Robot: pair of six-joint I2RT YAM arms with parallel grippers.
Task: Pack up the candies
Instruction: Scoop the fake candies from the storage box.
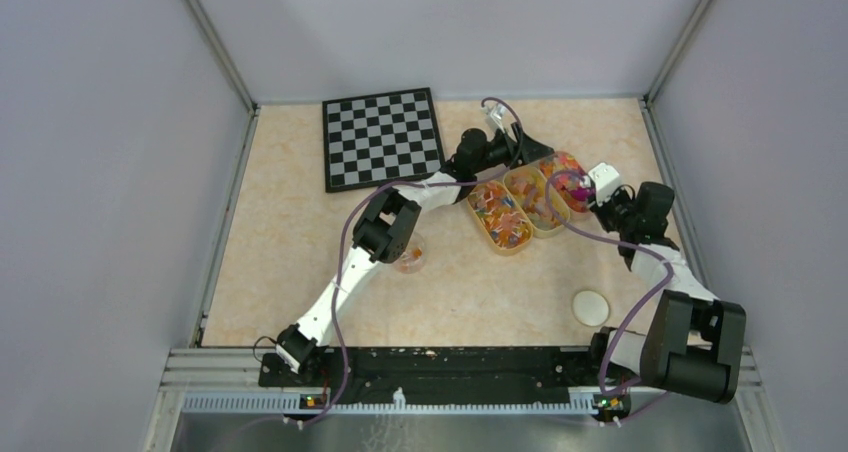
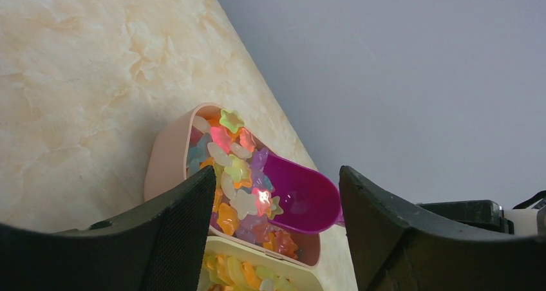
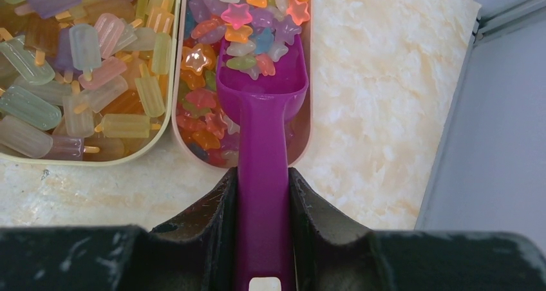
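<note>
The candies [image 3: 251, 20] are tiny star-shaped pieces in orange, red, yellow and blue, filling a pink oval tray [image 3: 304, 120]. My right gripper [image 3: 263, 175] is shut on the handle of the magenta scoop [image 3: 261, 91]. The scoop's bowl lies in the tray with several candies in it. In the top view the right gripper [image 1: 580, 185] is at the rightmost tray [image 1: 566, 164]. My left gripper [image 2: 277, 175] is open and empty just above the same tray [image 2: 169, 152], facing the scoop [image 2: 306, 197] and candies [image 2: 235, 168]. It sits behind the trays in the top view [image 1: 517, 145].
A yellow tray [image 3: 169, 104] of popsicle-shaped pieces adjoins the pink one, and a third tray [image 1: 497, 240] lies further left. A small cup [image 1: 408, 262] with orange pieces stands by the left arm's elbow. A white lid [image 1: 590, 307] and a checkerboard [image 1: 380, 138] lie on the table.
</note>
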